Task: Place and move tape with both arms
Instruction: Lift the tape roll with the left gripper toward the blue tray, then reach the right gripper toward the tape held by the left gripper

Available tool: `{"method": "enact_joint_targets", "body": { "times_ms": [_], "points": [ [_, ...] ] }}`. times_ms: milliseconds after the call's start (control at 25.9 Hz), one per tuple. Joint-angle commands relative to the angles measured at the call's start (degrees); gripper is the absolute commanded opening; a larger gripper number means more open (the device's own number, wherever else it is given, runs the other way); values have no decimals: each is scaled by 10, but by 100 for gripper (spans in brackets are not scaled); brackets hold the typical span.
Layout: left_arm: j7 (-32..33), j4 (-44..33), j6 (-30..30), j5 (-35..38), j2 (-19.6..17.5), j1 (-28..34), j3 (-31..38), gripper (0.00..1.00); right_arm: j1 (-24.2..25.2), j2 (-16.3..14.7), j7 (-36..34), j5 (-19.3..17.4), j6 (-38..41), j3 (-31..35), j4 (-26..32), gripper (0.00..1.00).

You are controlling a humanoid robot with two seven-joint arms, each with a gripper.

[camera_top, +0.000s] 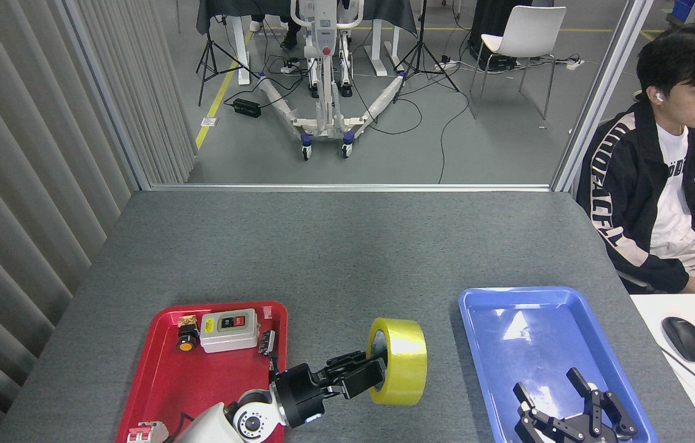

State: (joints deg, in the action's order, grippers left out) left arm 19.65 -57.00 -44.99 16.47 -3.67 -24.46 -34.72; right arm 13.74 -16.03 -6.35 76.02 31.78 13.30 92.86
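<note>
Left gripper (367, 376) pinching the wide yellow translucent tape roll (398, 361) between two trays.
Roll on edge over grey table (347, 258); right gripper (575, 403) fingers spread above blue plastic tray (489, 320).

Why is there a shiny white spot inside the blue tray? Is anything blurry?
Head view: the white patch on the blue tray is glare from overhead light on its glossy floor; the yellow tape also shows a pale sheen on top. Nothing looks blurry; the left tool and the right tool are sharp.
</note>
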Motion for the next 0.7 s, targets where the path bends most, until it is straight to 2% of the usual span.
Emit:
{"method": "enact_joint_targets", "body": {
  "times_ms": [0, 193, 503, 657],
  "points": [
    [-19, 17, 0, -12, 14, -5, -8, 0, 17, -1, -24, -1, 132, 38, 2, 100],
    [-22, 24, 0, -13, 16, -8, -11, 0, 18, -7, -38, -5, 132, 57, 9, 100],
    [-24, 41, 0, -13, 18, -8, -12, 0, 8, -19, -48, -8, 132, 45, 19, 100],
    [-23, 43, 0, -15, 20, -9, -13, 0, -9, -25, -48, -8, 132, 2, 21, 100]
  ]
}}
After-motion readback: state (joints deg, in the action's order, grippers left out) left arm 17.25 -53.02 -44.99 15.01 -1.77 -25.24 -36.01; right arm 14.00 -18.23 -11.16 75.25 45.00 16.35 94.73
